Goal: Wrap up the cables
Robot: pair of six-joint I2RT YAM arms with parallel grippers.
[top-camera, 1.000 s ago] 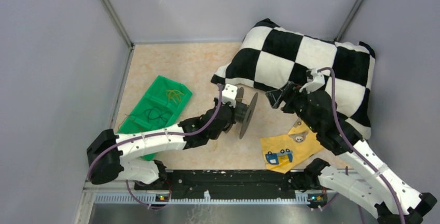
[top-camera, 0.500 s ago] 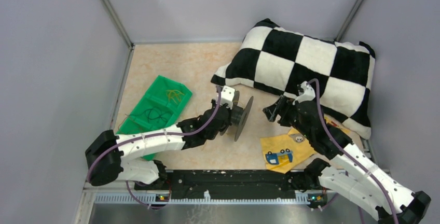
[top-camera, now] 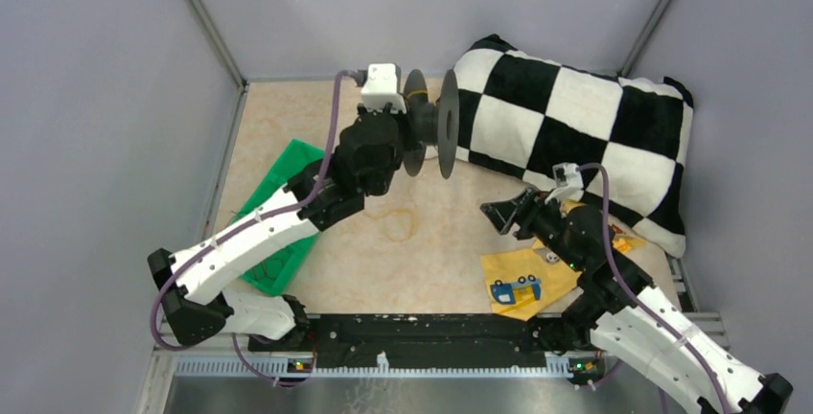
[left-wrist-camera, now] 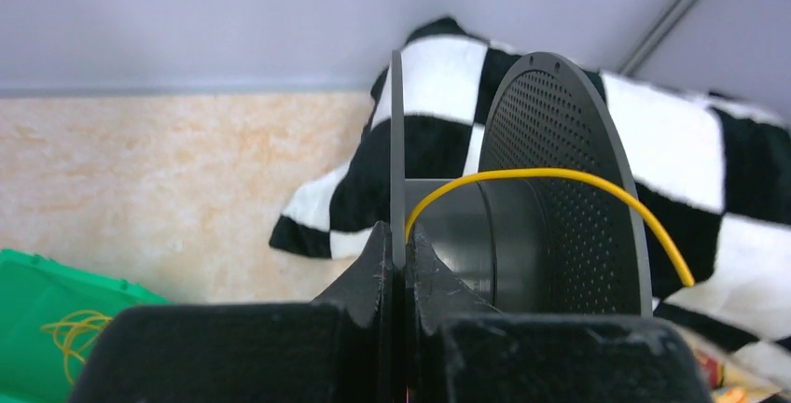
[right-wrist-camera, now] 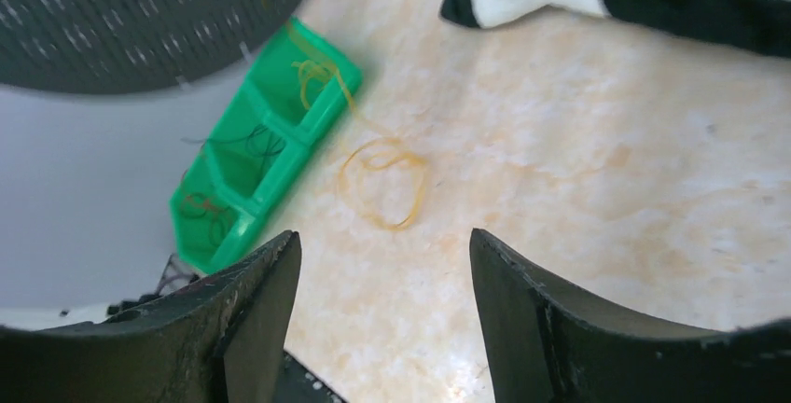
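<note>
Beside the green tray (top-camera: 285,172), yellow wire (right-wrist-camera: 381,151) lies looped: looks light, floppy; pinch one strand. Left gripper (left-wrist-camera: 399,240) clamps the spool (left-wrist-camera: 485,235) flange; right gripper (right-wrist-camera: 382,240) gapes, empty.

Thin yellowish-gold wire (left-wrist-camera: 550,173): one stretch arcs over the hub of the black perforated spool (left-wrist-camera: 560,160), between flanges. Rest lies slack, one loose loop on beige tabletop (right-wrist-camera: 606,188), running toward green plastic tray (right-wrist-camera: 244,221), possibly into it.
</note>
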